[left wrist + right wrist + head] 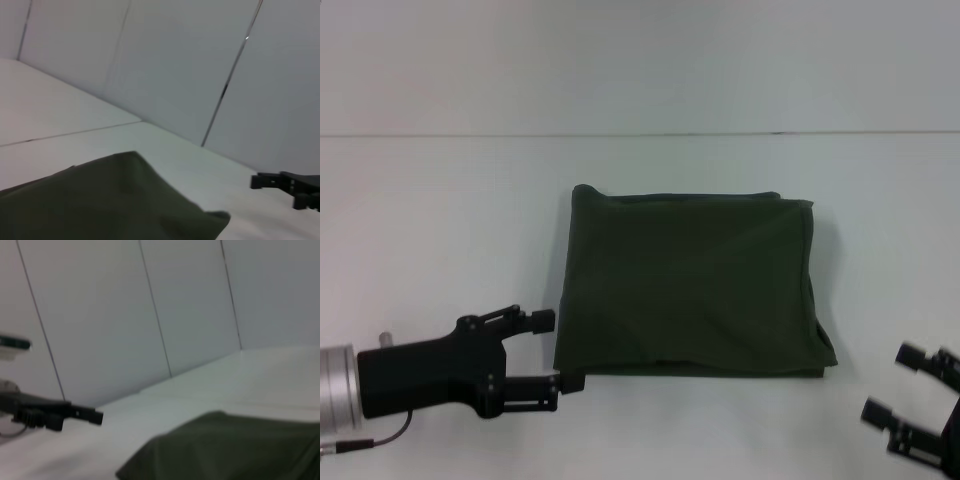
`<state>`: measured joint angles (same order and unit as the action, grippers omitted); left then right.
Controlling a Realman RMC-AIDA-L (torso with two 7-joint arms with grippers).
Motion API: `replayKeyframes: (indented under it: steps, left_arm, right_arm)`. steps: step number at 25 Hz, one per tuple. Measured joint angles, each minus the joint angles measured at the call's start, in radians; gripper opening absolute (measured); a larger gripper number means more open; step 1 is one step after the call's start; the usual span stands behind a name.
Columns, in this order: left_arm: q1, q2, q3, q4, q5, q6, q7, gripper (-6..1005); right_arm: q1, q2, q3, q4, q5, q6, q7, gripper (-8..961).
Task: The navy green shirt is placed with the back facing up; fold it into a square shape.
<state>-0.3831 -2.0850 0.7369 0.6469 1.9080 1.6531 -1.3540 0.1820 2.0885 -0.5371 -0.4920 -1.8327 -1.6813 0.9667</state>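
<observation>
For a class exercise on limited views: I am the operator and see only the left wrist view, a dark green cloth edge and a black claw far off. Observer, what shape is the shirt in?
Observer: In the head view the navy green shirt lies folded into a compact, roughly square block on the white table.
Operator: Where is my own left claw?
Observer: The left claw sits open at the shirt's near left corner, its lower fingertip right at the cloth's edge.
Operator: And the far claw I see?
Observer: That is the right claw, open, off the shirt's near right corner and clear of the cloth.
</observation>
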Motion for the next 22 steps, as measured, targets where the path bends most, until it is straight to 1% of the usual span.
replayKeyframes:
  steps: [2,6,12,22]
  left_arm:
    - [0.027,-0.012,0.000,0.003,0.004,-0.022,0.053,950]
    - [0.058,-0.028,0.000,0.000,0.006,-0.051,0.088,950]
    - [0.066,-0.036,0.000,-0.005,0.006,-0.061,0.085,950]
    - [0.057,-0.039,-0.001,-0.030,-0.001,-0.063,0.081,950]
  right_arm:
    - [-0.016,0.002,0.002,0.040,-0.022,0.025,-0.067,930]
    - [-0.037,0.002,0.004,0.103,-0.027,0.072,-0.171,930]
    - [-0.032,-0.001,0.009,0.112,-0.024,0.078,-0.193,930]
    - [-0.025,0.002,0.009,0.116,-0.028,0.078,-0.192,931]
